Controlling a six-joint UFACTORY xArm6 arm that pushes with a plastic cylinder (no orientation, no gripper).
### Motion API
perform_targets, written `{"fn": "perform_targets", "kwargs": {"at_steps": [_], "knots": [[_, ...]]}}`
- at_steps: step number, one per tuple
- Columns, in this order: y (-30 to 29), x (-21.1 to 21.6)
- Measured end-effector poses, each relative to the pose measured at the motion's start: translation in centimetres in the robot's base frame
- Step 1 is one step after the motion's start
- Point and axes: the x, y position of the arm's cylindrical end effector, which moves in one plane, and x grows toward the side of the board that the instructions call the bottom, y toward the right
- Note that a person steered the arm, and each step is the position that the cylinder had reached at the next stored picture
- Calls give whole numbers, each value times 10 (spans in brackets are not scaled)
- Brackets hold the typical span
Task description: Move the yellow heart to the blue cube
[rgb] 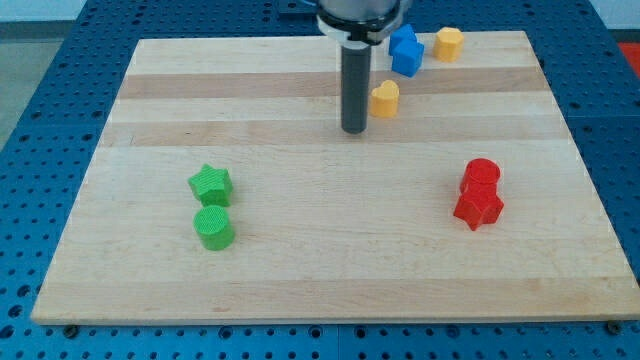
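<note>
The tip [354, 130] rests on the desk [300, 270] just left of the yellow heart [385, 99], apparently not touching; the blue cube [406, 51] sits near, toward the view's top; the arm carries no gripper.

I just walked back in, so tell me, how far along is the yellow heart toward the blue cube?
Partly done: the yellow heart sits below the blue cube, close but apart. In hand: my tip is just to the heart's left. Left: closing that gap, toward the view's top.
</note>
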Motion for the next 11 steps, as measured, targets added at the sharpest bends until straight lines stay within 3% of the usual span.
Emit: {"fn": "perform_targets", "kwargs": {"at_steps": [7, 8, 11], "knots": [[45, -26], [19, -27], [29, -46]]}}
